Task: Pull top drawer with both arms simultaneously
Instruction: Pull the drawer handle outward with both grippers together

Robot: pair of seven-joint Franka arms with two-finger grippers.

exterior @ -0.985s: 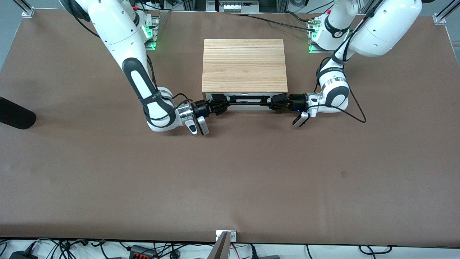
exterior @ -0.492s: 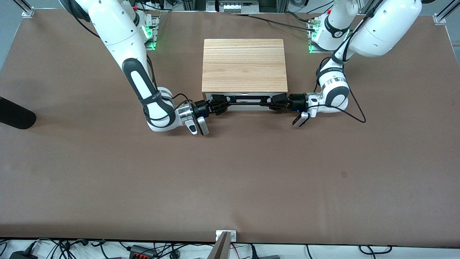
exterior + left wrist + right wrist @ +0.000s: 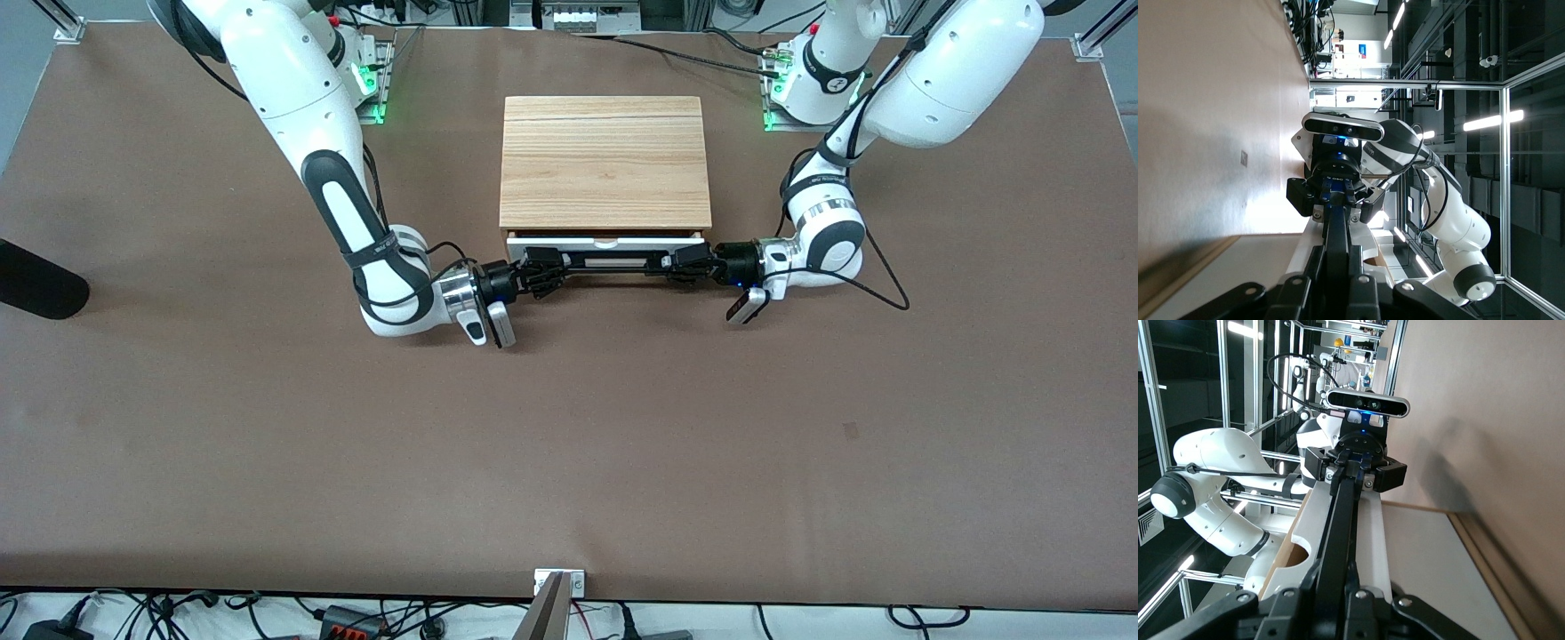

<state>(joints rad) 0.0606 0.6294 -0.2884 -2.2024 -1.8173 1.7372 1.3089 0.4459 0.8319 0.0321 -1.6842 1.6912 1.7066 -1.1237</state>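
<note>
Table edge: you are looking at a dark rounded shape lying at about 9 o'clock on the brown table, at the right arm's end.
Right arm: your white arm with black joint bands is reaching down from its base at about 11 o'clock to the front of the cabinet.
Right gripper: the black two-finger right gripper is clenching the wide black bar handle at the right arm's end of the bar.
Cabinet: the light wood cabinet top is sitting at about 12 o'clock from the table's middle, between the two bases.
Top drawer: the shallow top drawer with the white front panel is standing slightly out from under the wood top, showing a thin strip of its upper edge with the small notch.
Left gripper: the black left gripper is gripping the same bar at the left arm's end, facing the right gripper along it.
Left arm: the second white arm is coming in from about 1 o'clock.
</note>
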